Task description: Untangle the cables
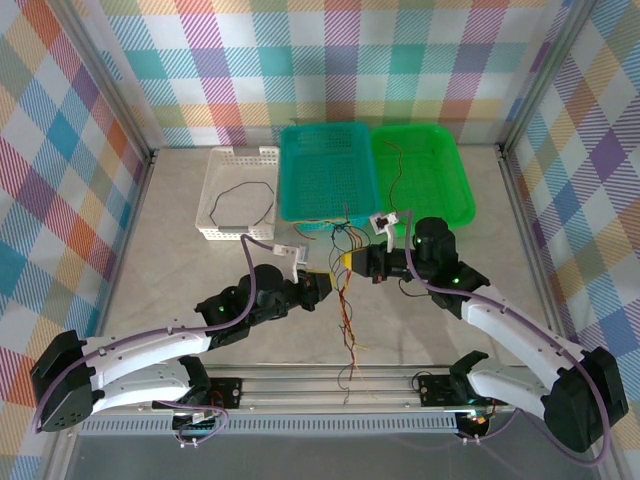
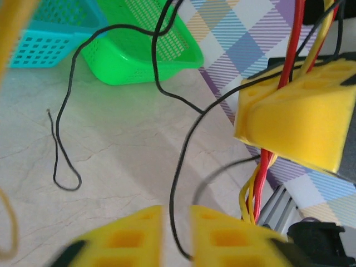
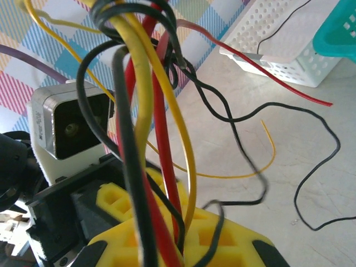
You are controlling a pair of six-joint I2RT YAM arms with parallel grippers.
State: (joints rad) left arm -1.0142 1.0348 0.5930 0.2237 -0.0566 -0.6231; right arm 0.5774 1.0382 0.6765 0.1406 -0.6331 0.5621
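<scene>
The right gripper (image 3: pixel 181 236) is squeezed shut on a bunch of the cables (image 3: pixel 158 139): red, yellow and black ones stand up out of its yellow fingers. Their tops are cut off at the edge of the picture, so you cannot see where they end. The bunch is held up over the middle of the table (image 1: pixel 200 280), and the loose ends hang down and lie on it. From above they are so thin that the colours are hard to tell apart. The left gripper (image 2: pixel 177 231) is just beside the bunch. Its yellow fingers are a little way apart, but they look blurry and are cut off at the bottom. A black wire (image 2: pixel 173 183) runs down through the gap, and I cannot tell if it touches the fingers. At the back are a white basket (image 1: pixel 240 152) with a dark wire in it, a blue-green basket (image 1: pixel 300 160) and a green basket (image 1: pixel 440 160).
</scene>
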